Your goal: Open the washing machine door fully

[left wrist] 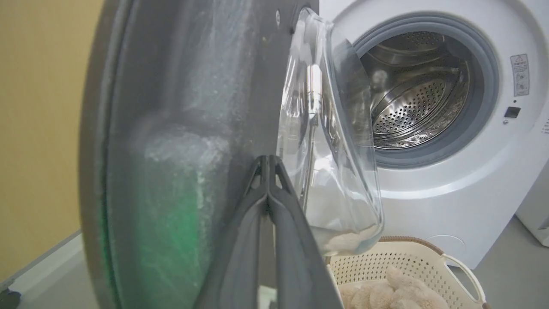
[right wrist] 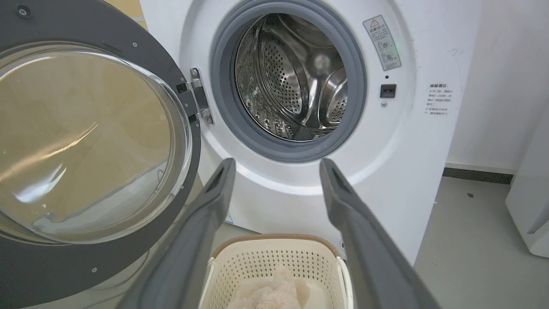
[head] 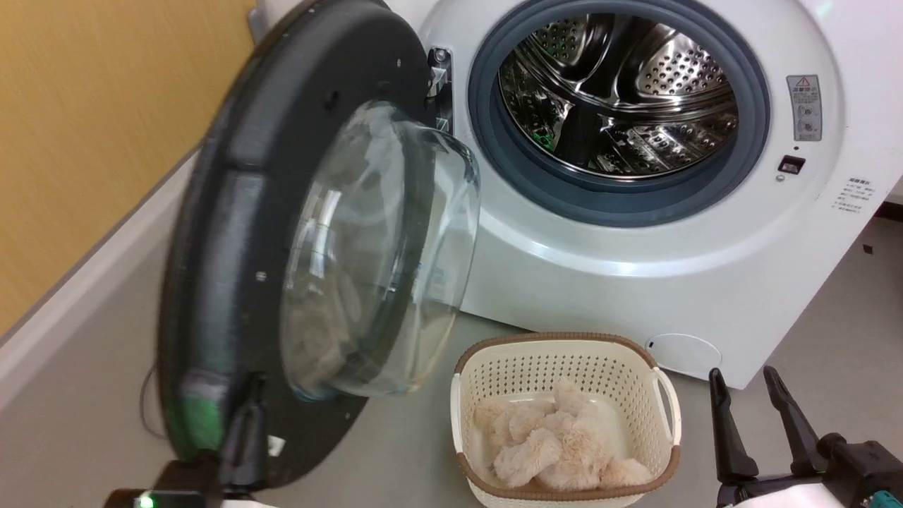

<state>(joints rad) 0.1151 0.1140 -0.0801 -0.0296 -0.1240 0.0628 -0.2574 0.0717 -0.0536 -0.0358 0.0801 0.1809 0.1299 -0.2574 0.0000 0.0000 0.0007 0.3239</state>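
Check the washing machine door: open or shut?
Open. The door stands angled well away from the washing machine on its hinge, and the steel drum shows unobstructed.

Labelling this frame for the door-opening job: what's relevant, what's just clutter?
In the job:
washing machine door, swung out
left claw, shut, at the door's inner face

Just lying about:
right claw, open, empty
basket
fluffy beige cloth in it

Right fingers (head: 726,430) long, dark, tapered; black wrist block (head: 864,466); green light (head: 146,502) at left wrist.
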